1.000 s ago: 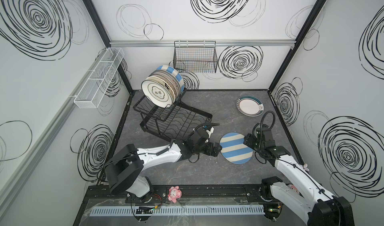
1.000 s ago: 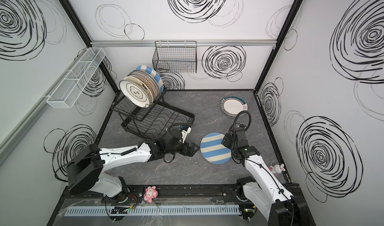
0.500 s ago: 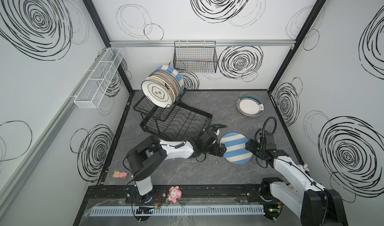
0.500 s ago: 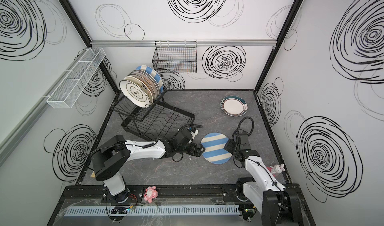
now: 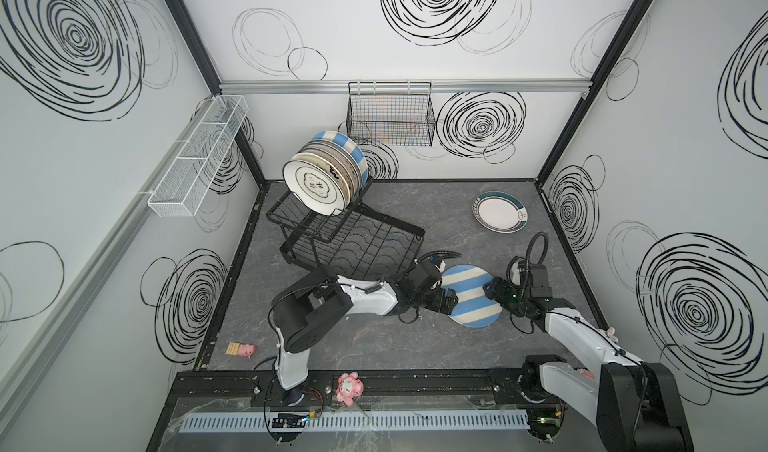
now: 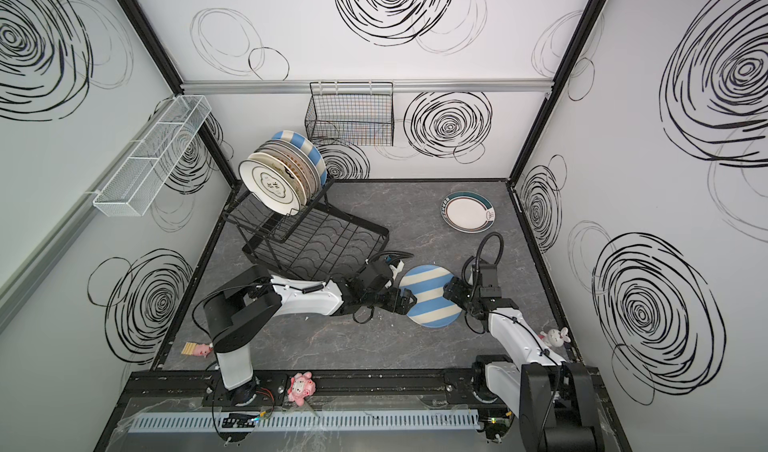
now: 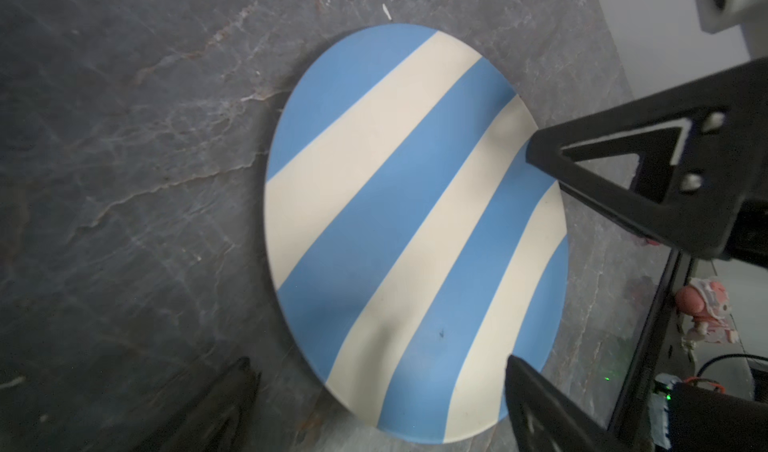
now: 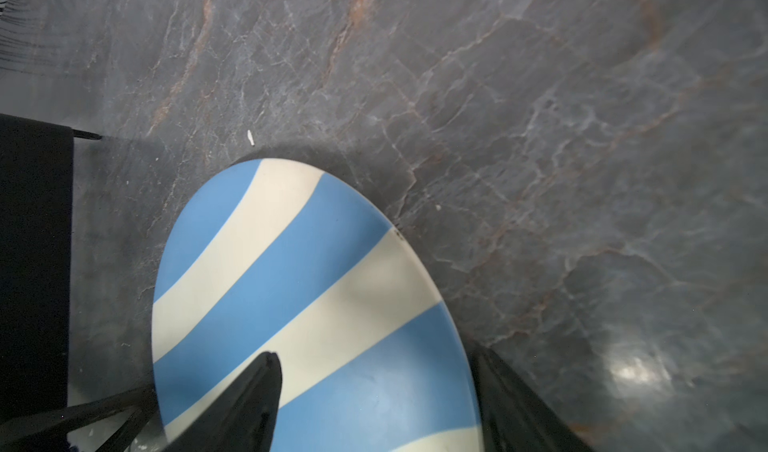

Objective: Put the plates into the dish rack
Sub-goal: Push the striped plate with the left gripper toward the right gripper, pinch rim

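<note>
Up front, flat on the worktop (image 5: 374, 337): blue-and-cream striped plate (image 5: 471, 296), flanked by both grippers. At its right rim, right gripper (image 5: 495, 295), jaws spread wide astride the edge. At its left rim, left gripper (image 5: 452, 302), jaws wide open. Behind, black dish rack (image 5: 353, 242); farther right, teal-rimmed plate (image 5: 498, 212) lying flat; rearmost, upright plates (image 5: 322, 179) packed in the upper tier.

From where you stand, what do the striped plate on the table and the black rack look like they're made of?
Striped plate: probably glazed ceramic, satin rather than glossy; its blue and cream bands look smooth, with only soft reflections. Dish rack: apparently coated metal wire, black all over; thin stiff rods form an open grid, but which metal cannot be told.
</note>
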Controlling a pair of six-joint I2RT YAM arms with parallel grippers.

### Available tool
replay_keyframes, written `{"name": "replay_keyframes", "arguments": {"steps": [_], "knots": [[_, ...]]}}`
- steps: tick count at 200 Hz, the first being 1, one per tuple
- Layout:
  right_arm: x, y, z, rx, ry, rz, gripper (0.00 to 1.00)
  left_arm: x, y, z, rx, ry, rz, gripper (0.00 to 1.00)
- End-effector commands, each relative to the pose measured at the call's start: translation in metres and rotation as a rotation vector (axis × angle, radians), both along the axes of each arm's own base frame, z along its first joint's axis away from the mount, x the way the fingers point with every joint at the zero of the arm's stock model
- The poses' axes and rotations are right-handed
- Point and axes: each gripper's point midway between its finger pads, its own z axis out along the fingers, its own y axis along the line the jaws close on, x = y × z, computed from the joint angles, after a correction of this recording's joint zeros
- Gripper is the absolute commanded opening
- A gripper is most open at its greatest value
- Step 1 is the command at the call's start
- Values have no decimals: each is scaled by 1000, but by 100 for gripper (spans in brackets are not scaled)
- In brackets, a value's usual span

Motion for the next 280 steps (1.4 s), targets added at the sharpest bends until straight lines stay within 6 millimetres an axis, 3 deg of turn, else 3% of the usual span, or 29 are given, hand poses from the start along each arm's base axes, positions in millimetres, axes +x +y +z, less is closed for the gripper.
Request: {"name": "replay_keyframes", "arguments": {"steps": [1, 56, 132, 191, 248, 280], "knots": [[-19, 6, -13, 36, 82, 21, 77, 6, -16, 7, -32, -48, -46, 96], [-20, 16, -4, 134, 38, 50, 71, 6, -23, 0, -22, -46, -77, 96], [-4, 39, 63, 391, -221, 95, 50, 4, -29, -3, -41, -28, -94, 96], [-9, 27, 55, 306, -225, 70, 36, 3, -32, 5, -55, -33, -97, 96], [-4, 16, 70, 205, -230, 71, 28, 4, -30, 17, -64, -48, -86, 96], [-3, 16, 76, 199, -238, 76, 19, 2, -29, 29, -85, -51, -81, 96]]}}
